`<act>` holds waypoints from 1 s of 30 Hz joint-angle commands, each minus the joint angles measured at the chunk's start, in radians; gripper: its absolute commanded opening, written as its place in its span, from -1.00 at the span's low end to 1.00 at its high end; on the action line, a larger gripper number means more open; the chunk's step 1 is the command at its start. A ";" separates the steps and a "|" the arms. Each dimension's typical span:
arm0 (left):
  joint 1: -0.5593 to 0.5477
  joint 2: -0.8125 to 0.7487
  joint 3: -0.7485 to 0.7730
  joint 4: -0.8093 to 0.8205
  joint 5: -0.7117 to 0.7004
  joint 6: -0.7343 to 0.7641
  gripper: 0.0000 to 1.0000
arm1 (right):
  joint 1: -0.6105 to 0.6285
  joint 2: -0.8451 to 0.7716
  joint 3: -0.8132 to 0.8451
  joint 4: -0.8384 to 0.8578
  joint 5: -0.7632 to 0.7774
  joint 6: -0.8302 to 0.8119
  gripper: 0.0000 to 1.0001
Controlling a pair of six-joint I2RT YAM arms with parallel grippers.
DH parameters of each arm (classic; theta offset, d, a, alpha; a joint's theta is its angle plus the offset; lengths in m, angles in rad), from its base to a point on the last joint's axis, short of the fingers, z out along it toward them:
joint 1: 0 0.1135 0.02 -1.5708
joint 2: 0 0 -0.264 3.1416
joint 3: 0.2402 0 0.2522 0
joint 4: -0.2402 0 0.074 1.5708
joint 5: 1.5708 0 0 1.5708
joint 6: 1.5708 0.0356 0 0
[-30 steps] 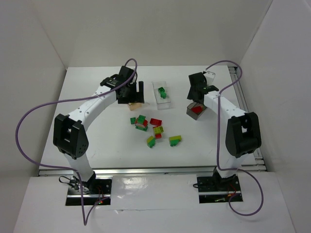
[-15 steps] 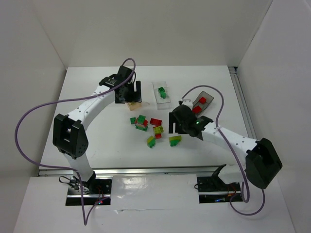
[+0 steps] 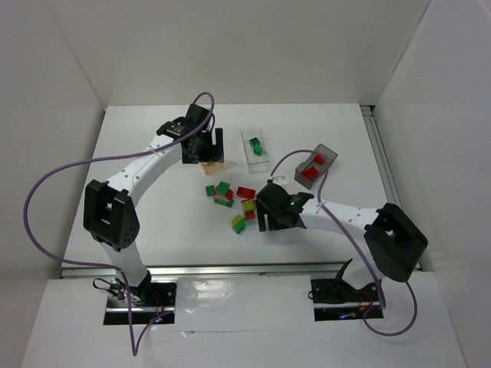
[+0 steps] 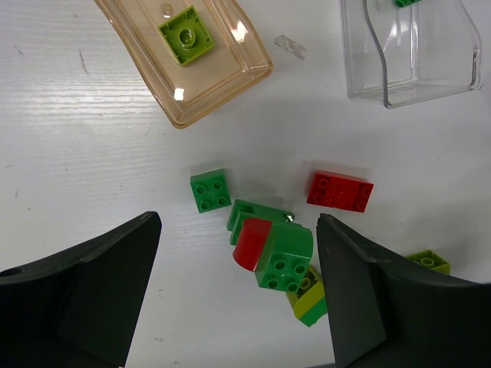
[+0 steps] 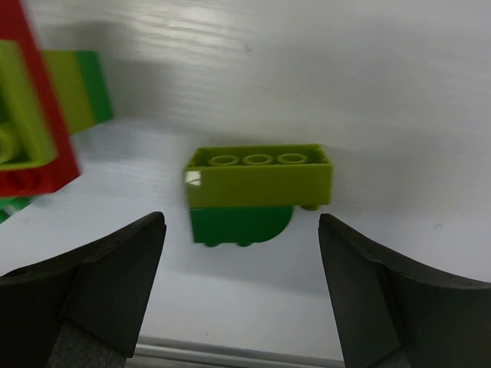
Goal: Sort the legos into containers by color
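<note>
Now your right pincer (image 3: 278, 221) is hovering open over the yellow-green-on-green lego stack (image 5: 257, 176) at the pile's (image 3: 229, 195) four o'clock, left pincer (image 3: 205, 147) gaping.

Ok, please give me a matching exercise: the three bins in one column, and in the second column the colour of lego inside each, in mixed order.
Column A:
1. orange-tan bin
2. clear bin
3. dark grey bin

Column B:
a. red legos
b. yellow-green lego
c. green lego

Right pairs: 1-b, 2-c, 3-a.
</note>
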 commanded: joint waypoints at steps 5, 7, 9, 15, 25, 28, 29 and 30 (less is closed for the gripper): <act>0.004 -0.050 -0.001 -0.001 0.021 0.009 0.84 | -0.048 0.076 0.089 -0.220 0.289 0.147 0.72; 0.004 -0.050 -0.001 -0.001 0.030 0.009 0.84 | -0.072 0.043 0.090 -0.210 0.280 0.147 0.72; 0.004 -0.041 -0.001 -0.001 0.039 0.009 0.84 | -0.091 -0.005 0.112 -0.174 0.251 0.115 0.72; 0.004 -0.052 -0.030 -0.001 0.008 0.009 0.84 | -0.062 -0.074 0.191 0.003 0.076 -0.001 0.78; 0.004 -0.061 -0.030 -0.001 0.008 0.009 0.84 | -0.039 0.090 0.352 0.034 -0.108 -0.136 1.00; 0.004 -0.061 -0.040 -0.001 0.008 0.009 0.84 | -0.028 0.139 0.376 0.025 -0.094 -0.158 1.00; 0.004 -0.061 -0.040 -0.001 0.008 0.009 0.84 | -0.028 0.159 0.390 0.015 -0.094 -0.158 1.00; 0.004 -0.061 -0.040 -0.001 0.008 0.009 0.84 | -0.028 0.168 0.402 0.015 -0.094 -0.167 1.00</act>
